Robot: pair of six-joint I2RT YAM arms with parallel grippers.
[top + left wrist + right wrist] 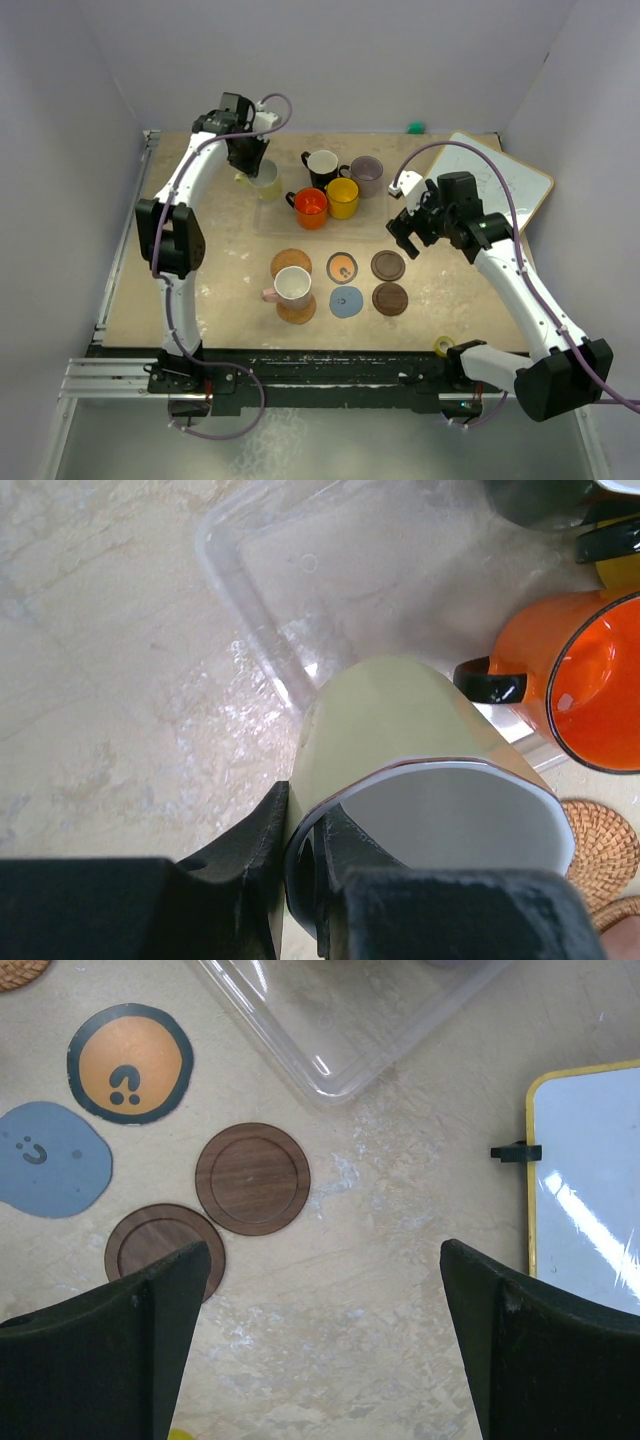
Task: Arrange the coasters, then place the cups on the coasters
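My left gripper [252,163] [300,840] is shut on the rim of the pale yellow-green cup [267,180] [390,720], one finger inside and one outside, at the clear tray's [270,220] far-left corner. The black [322,165], mauve-grey [367,175], red-orange [310,208] [590,680] and yellow [343,197] cups stand in the tray. The pink cup [292,287] sits on an orange-brown coaster [297,310]. Five more coasters lie bare: orange-brown [291,262], grey-rimmed [342,266] [130,1062], blue-grey [346,301] [50,1158], two dark brown [252,1178] [160,1245]. My right gripper [415,225] [325,1300] hovers open right of them.
A yellow-framed whiteboard [500,180] [590,1190] lies at the back right. A small yellow tape roll [444,346] sits by the right arm's base. A green object [415,127] rests at the back wall. White walls close in three sides.
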